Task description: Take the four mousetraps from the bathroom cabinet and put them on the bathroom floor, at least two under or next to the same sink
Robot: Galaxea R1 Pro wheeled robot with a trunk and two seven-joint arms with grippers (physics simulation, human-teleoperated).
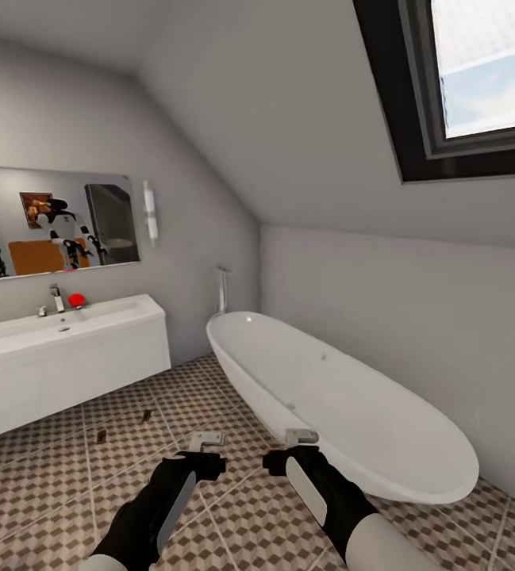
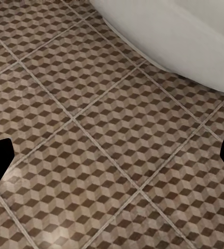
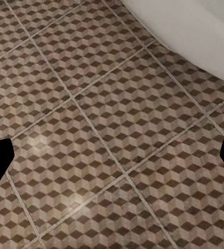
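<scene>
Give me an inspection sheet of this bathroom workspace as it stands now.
Surface: bathroom floor, cube-pattern tiles, pale grout.
Job's things: two mousetraps lying on the tiles in front of the sink; other two not seen.
Clutter: red object beside the faucet.
Hands: left hand and right hand both open, holding nothing, over the floor.
Cables: nothing seen.
Surroundings: white bathtub, wall mirror, skylight.

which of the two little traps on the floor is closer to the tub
The mousetrap farther from the robot: it lies nearer the bathtub than the other mousetrap, which sits closer to the sink.
</scene>
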